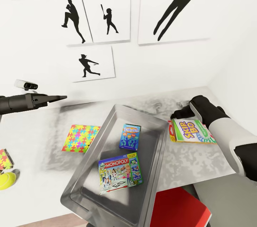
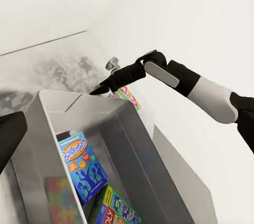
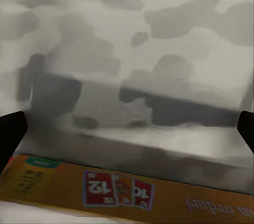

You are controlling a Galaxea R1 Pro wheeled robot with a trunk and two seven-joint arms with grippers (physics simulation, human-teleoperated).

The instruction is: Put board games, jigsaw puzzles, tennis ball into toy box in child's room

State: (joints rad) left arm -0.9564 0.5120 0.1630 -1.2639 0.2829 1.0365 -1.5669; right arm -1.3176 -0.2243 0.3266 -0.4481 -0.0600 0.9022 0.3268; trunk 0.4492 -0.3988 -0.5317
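Grey metal toy box [image 1: 89, 170] sat at the near edge of the table [image 1: 200, 159], open-topped and set at a slant. A Monopoly board game [image 1: 121, 172] lay flat on its floor at the near end; a smaller blue board game [image 1: 131, 136] lay further in, the two touching. In the left wrist view the blue box [image 2: 82, 166] rested on the tray floor beside the tall grey wall [image 2: 132, 150].

Left of the toy box, a tennis ball [image 1: 6, 180] sat at the table's near-left edge, just beside a jigsaw puzzle [image 1: 5, 159] cut by the frame. A second jigsaw puzzle [image 1: 81, 138], flat and multicoloured, lay just beside the toy box's left wall.

Right of the box, the yellow Skip-Bo game [image 1: 191, 131] lay on the table top at the right gripper [image 1: 177, 115]. Fingers were spread wide in the right wrist view, the box's orange edge [image 3: 127, 192] lying between them; a firm grip could not be confirmed. The left wrist view showed the same gripper [image 2: 106, 87] touching the box near the toy box's far corner.

Left gripper [image 1: 59, 97] hovered over the table's far-left part, its fingers spread wide and holding nothing.

Silhouette wall pictures [image 1: 91, 62] hung beyond.
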